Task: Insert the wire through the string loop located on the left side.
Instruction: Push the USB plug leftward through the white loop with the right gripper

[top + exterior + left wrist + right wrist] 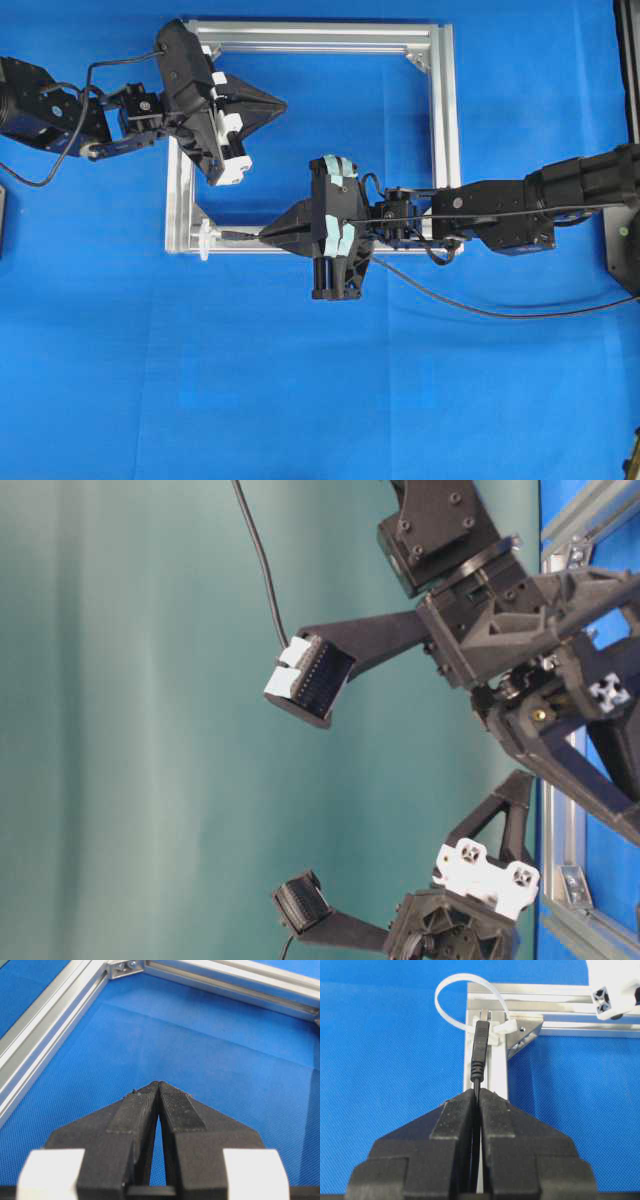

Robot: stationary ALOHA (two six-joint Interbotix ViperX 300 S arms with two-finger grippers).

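The right gripper (476,1097) has its jaws clamped on the wire (479,1047), plug tip just ahead of them at the string loop (470,992) — aimed low, it may butt the frame (497,1072). The left gripper (159,1085) is clenched empty, well apart.

String loop (470,997) at frame (441,120) lower-left corner; wire (479,1050) plug tip just right of loop, over frame's bottom bar.

No legible text, label, brand, number or sign on the frame, the arms, the cloth or any view.
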